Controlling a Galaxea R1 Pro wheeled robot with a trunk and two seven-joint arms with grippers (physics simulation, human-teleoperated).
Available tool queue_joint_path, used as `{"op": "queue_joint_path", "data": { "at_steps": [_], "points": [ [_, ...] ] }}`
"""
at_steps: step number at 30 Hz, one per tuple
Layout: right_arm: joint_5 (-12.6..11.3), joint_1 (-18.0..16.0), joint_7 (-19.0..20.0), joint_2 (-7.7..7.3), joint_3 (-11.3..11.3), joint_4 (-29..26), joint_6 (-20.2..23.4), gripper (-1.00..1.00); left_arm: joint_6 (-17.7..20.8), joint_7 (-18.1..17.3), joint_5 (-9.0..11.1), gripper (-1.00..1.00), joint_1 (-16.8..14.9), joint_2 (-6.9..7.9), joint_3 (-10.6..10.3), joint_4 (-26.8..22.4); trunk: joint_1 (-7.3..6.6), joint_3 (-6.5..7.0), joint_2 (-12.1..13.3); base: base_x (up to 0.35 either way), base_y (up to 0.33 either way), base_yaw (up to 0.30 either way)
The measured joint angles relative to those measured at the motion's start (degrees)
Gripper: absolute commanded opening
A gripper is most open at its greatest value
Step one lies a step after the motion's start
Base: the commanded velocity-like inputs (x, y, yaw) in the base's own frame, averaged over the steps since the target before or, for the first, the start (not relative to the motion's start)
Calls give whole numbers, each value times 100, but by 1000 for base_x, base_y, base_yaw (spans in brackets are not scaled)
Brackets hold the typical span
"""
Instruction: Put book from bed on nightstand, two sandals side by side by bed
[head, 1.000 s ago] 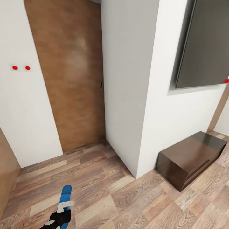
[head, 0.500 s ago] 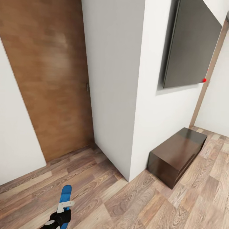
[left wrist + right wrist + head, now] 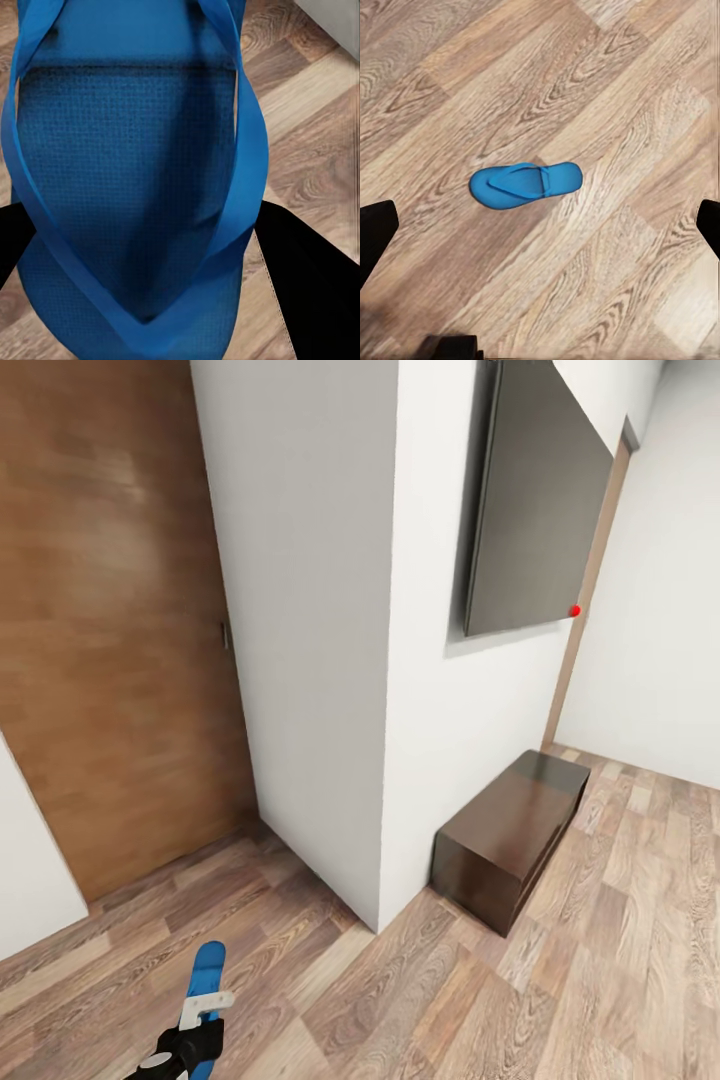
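Sandals are counted at two: one blue sandal (image 3: 207, 972) is clasped in the left gripper (image 3: 198, 1015); the second sandal (image 3: 526, 184) is seen flat on the floor (image 3: 607, 247), framed by the right gripper's spread fingers (image 3: 376, 232).

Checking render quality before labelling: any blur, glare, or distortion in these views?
Head view: sharp, walls lean from wide-angle distortion, soft sheen on the bench cabinet. Left wrist view: held sandal close and slightly soft. Right wrist view: second sandal crisp, flat lighting, faint shadow.
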Motion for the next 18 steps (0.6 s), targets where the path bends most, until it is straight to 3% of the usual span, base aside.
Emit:
{"op": "queue_joint_path", "data": {
  "at_steps": [14, 18],
  "points": [
    [0, -1, -1, 0, 9, 3, 0, 100, -2, -1, -1, -100, 109, 0, -7, -21, -1, 0, 0, 31, 219, -289],
    [0, 0, -1, 1, 9, 3, 0, 100, -2, 0, -1, -100, 110, 0, -5, -22, -1, 0, 0, 123, 273, -140]
  ]
}}
